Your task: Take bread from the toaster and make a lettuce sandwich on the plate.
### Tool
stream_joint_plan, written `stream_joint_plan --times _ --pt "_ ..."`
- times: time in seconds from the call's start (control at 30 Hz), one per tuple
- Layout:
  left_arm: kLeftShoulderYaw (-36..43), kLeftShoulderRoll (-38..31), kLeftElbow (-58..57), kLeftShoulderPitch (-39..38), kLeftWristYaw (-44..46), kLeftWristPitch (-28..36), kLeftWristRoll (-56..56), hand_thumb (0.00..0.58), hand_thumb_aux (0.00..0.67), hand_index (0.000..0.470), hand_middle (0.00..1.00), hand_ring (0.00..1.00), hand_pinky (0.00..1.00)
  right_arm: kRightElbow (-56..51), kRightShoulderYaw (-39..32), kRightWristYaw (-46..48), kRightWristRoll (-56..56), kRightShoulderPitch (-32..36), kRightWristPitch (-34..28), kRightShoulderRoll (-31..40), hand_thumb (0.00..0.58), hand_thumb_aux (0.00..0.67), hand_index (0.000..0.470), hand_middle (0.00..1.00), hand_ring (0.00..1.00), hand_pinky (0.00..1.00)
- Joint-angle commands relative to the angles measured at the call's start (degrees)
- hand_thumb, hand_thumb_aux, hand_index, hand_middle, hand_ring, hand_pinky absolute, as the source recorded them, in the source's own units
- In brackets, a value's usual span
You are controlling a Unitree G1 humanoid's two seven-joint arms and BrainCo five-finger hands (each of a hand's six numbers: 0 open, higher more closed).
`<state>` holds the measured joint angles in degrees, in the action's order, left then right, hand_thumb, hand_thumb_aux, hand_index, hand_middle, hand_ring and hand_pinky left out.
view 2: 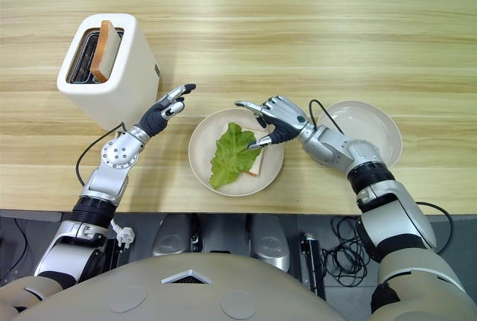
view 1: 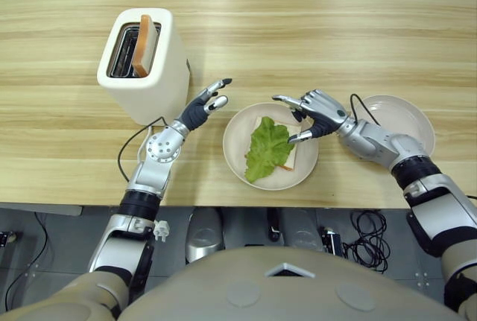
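Bread appears at two places. An upright slice (view 1: pixel 145 44) stands in the right-hand slot of the toaster (view 1: pixel 153 79), with its upper part rising above the slot. A flat slice (view 2: pixel 255 161) lies on the plate (view 1: pixel 232 142), mostly covered by a lettuce leaf (view 1: pixel 266 150) laid on it from upper right to lower left. The leaf's lower tip reaches past the flat slice onto the plate's surface. No second slice lies on the leaf.

The toaster, white and box-shaped, stands on the wooden table (view 1: pixel 313 30) at the robot's left, well apart from the plate. Its white power cord (view 1: pixel 128 148) hangs over the table's near edge, beside the left forearm.

The left hand (view 1: pixel 205 105) is between the toaster and the plate, close to the toaster's lower right corner. Its fingers are stretched out toward the upper right and it holds nothing. Whether it touches the toaster cannot be told.

The right hand (view 1: pixel 317 112) is over the plate's upper right rim. Its fingers are spread and loosely bent toward the leaf, and nothing is grasped between them. One fingertip lies near the right edge of the flat slice.

A second plate (view 1: pixel 406 116) sits on the table to the right, behind the right wrist.
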<state>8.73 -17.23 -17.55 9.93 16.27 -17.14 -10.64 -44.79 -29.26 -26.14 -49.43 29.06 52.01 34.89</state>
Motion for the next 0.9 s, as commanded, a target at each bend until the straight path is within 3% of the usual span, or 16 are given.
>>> stream_joint_plan --times 0.03,0.17,0.23,0.37,0.57,0.9 --pt "-0.1 -0.2 -1.3 -0.6 0.2 -0.3 0.3 0.0 0.0 0.0 0.0 0.0 0.0 -0.9 0.8 -0.3 0.7 0.5 -0.2 0.0 0.0 0.0 0.0 0.72 0.72 0.72" --pt "-0.3 -0.3 -1.3 -0.7 0.2 -0.4 0.4 0.0 0.0 0.0 0.0 0.0 0.0 -1.3 1.4 -0.4 1.2 0.4 -0.1 -0.5 0.0 0.0 0.0 0.69 0.69 0.69" --pt "-0.5 -0.3 -0.6 -0.8 -0.3 -0.8 0.3 0.0 0.0 0.0 0.0 0.0 0.0 -1.0 1.7 -1.4 1.0 0.2 -0.5 -0.5 0.0 0.0 0.0 0.0 0.0 0.0" --pt "-2.1 -1.4 6.2 -1.7 -3.3 -2.5 -1.9 0.0 0.0 0.0 0.0 0.0 0.0 -0.3 3.7 -4.8 1.5 0.3 -1.7 0.0 0.0 0.0 0.0 0.0 0.0 0.0" --pt "-8.8 -3.0 22.1 -2.9 -14.9 -5.0 -11.1 0.0 0.0 0.0 0.0 0.0 0.0 0.2 8.1 -7.9 4.7 -0.7 -1.9 0.3 0.0 0.0 0.0 0.0 0.0 0.0" --pt "-16.6 -10.6 21.8 -2.6 -28.5 5.7 -31.8 0.0 0.0 0.0 0.0 0.0 0.0 1.9 11.8 -10.9 6.4 -2.7 -2.0 -0.2 0.0 0.0 0.0 0.0 0.0 0.0"
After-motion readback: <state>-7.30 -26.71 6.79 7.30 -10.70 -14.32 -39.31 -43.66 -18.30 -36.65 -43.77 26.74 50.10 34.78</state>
